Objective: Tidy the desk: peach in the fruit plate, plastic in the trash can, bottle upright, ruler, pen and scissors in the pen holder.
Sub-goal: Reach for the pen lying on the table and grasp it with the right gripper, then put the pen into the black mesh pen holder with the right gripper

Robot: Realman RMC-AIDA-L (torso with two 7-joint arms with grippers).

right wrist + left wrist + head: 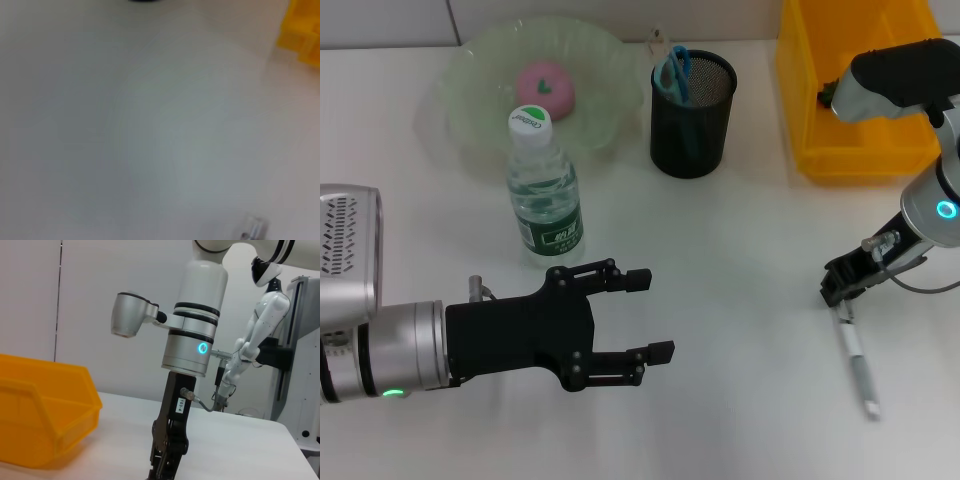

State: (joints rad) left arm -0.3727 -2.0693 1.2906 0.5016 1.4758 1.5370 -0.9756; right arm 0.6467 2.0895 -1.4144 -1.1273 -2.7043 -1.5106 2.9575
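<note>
On the left, the left gripper [645,315] hovers over the white table [740,250], fingers spread wide, holding nothing. Behind it stands an upright clear bottle [544,190] with a white cap and green label. Further back a pink peach [545,86] sits in a pale green fruit plate [470,75]. A black mesh pen holder [693,112] holds blue-handled scissors [674,72]. On the right, the right gripper [842,285] sits at one end of a white pen [857,360] lying flat; whether it grips is unclear. Behind is a yellow bin [850,90].

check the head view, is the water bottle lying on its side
No, the water bottle stands upright on the desk in front of the fruit plate, its white cap on top.
</note>
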